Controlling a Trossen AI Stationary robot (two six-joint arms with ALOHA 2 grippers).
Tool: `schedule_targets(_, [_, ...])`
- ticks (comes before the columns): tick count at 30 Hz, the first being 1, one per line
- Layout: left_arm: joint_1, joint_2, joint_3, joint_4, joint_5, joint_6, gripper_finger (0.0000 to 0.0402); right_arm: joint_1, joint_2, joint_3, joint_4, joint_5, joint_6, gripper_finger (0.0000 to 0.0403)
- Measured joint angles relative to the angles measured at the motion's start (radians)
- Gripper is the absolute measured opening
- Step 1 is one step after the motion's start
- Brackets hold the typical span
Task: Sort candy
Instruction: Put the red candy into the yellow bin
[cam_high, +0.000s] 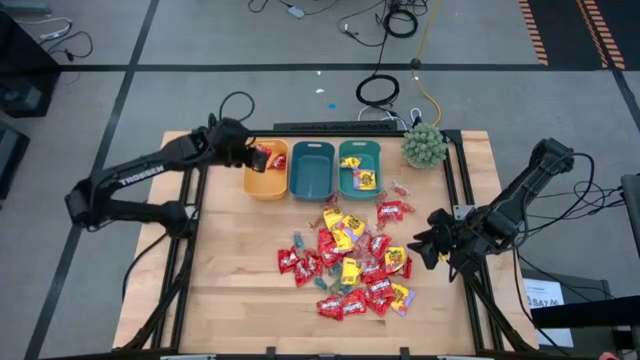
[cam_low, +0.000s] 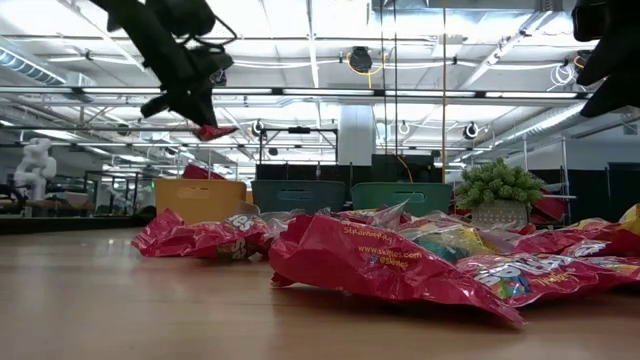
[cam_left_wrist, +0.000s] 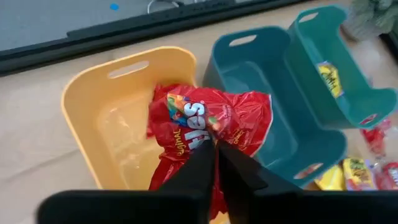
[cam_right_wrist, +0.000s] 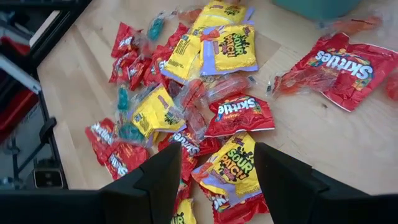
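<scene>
1. The left gripper (cam_high: 252, 156) is hovering over the orange bin (cam_high: 266, 182) in the upper left of the tabletop (cam_high: 230, 270), its jaws nearly closed and pinching a red packet (cam_left_wrist: 208, 121) by its edge.
2. In the left wrist view, that red packet is dangling above the orange bin's open inside; in the low view it is hanging in the air above the bin.
3. A dark teal bin (cam_high: 311, 170) is sitting just beside the orange one, and a lighter teal bin (cam_high: 358, 166) beside that is holding two yellow packets (cam_high: 365, 179).
4. The candy pile (cam_high: 350, 265), red and yellow packets with small clear-wrapped pieces, is lying across the middle of the tabletop.
5. A green spiky plant (cam_high: 424, 145) is standing at the upper right.
6. The right gripper (cam_high: 432, 244) is waiting at the pile's right edge, jaws standing apart and holding nothing.
</scene>
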Motion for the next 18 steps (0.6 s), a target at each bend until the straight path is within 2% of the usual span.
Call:
schedule_targets(4, [0.066, 0.037, 0.0, -0.002, 0.076, 0.068, 0.0083, -0.02, 0.0, 0.0, 0.0, 0.0, 0.013, 0.0194])
schedule_targets(9, [0.111, 0.085, 0.0, 0.0, 0.092, 0.119, 0.0121, -0.04, 0.0, 0.0, 0.0, 0.0, 0.016, 0.0194])
schedule_targets(18, [0.134, 0.105, 0.0, 0.007, 0.086, 0.134, 0.0132, -0.064, 0.0, 0.0, -0.003, 0.0, 0.01, 0.0194])
